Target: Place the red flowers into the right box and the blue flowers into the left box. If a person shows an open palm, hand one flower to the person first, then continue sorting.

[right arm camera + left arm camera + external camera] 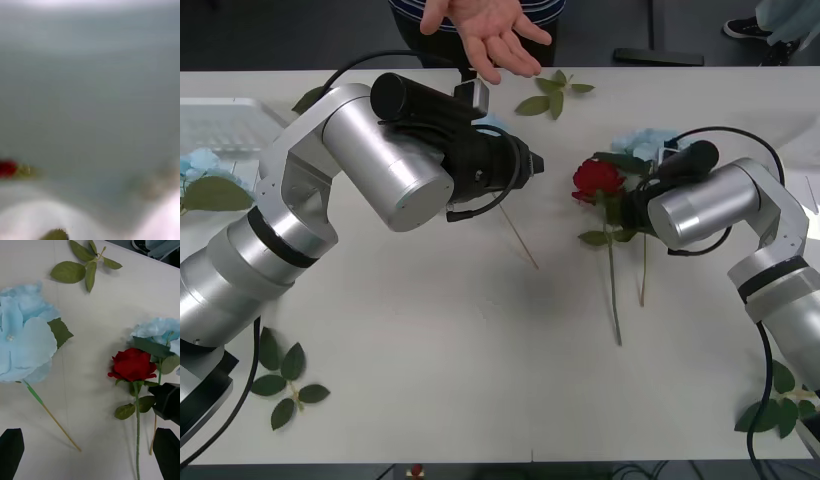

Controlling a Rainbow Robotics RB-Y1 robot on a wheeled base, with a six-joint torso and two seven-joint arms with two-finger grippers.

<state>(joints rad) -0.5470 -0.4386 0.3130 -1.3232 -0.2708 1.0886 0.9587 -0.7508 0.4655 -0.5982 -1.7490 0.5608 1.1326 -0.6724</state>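
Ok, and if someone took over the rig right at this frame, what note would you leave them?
Left gripper: open, over a blue flower lying on the table, holding nothing.
Right gripper: beside the red rose's stem.
The red rose and a second blue flower lie mid-table. A third blue flower lies in the left box.
The open palm is held out at the table's far edge.
Done: no flower is in the palm yet.
Left: hand one flower over first, then sort.
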